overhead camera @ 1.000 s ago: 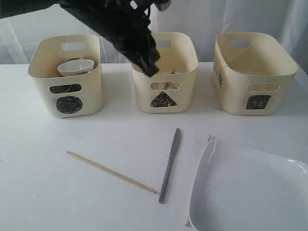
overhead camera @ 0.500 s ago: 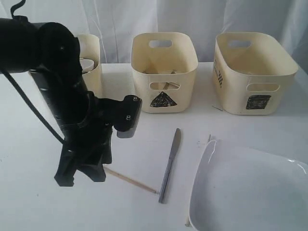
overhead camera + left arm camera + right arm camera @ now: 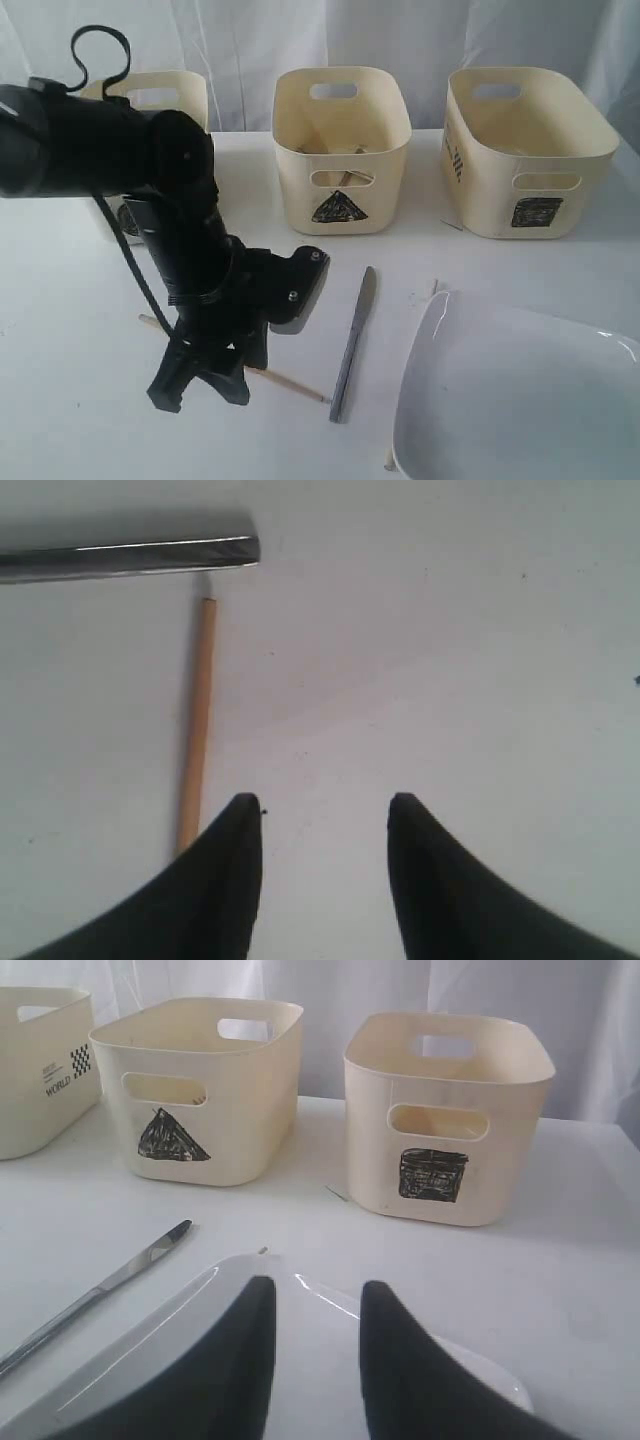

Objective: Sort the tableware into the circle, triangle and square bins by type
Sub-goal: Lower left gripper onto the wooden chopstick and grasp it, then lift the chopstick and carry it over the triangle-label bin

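Note:
A wooden chopstick (image 3: 295,388) lies on the white table, its middle hidden behind my left arm. A steel knife (image 3: 353,340) lies just to its right. My left gripper (image 3: 200,392) is low over the table at the chopstick, open and empty. In the left wrist view the chopstick (image 3: 197,720) runs beside one fingertip (image 3: 240,825), outside the gap, with the knife's end (image 3: 130,558) beyond. The large white square plate (image 3: 520,390) sits front right. My right gripper (image 3: 315,1295) hovers open over the plate (image 3: 190,1335). The circle bin (image 3: 160,95) is mostly hidden; the triangle bin (image 3: 340,150) and square bin (image 3: 525,150) stand behind.
A second chopstick's tip (image 3: 435,288) pokes out from under the plate's far edge. The three bins line the back of the table before a white curtain. The left arm's black body (image 3: 150,170) covers the circle bin's front.
The left arm swung from above the triangle bin down to the table, then shifted right and lower onto the chopstick. Knife, chopstick and plate have not moved.

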